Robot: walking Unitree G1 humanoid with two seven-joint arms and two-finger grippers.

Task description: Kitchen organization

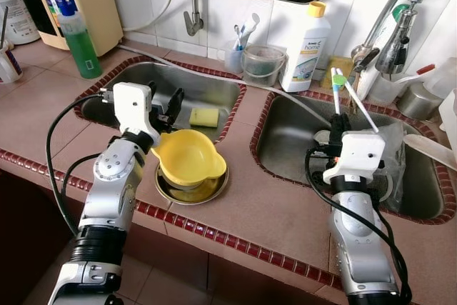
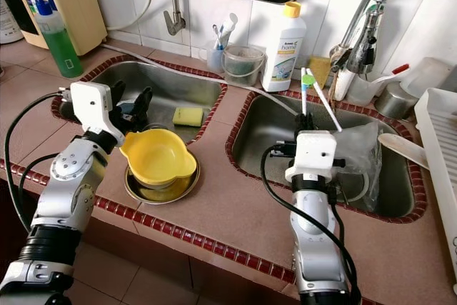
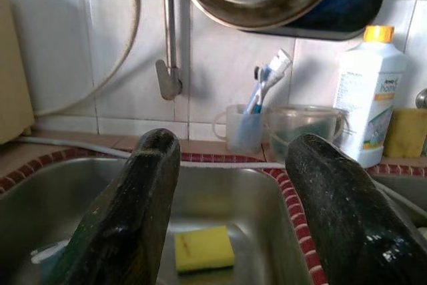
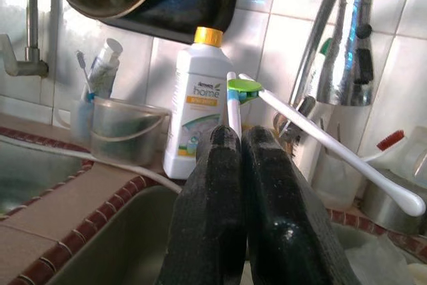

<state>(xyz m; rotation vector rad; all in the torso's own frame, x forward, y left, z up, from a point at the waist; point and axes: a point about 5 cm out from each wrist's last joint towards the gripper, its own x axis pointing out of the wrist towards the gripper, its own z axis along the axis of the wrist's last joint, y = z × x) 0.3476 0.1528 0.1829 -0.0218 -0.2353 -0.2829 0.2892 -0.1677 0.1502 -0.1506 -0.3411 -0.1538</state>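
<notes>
The right gripper has its jaws pressed together on thin white utensils above the right sink. The left gripper, jaws spread, hovers beside the yellow bowl, which sits in a steel dish near the desk edge. A nudge could tip the bowl off; the left sink offers room.

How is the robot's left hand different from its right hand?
The left hand is open with its fingers spread; the right hand is pinched shut on white utensils. The left hand holds nothing and sits beside the yellow bowl; the right hand is over the right sink. Both have two black fingers.
</notes>
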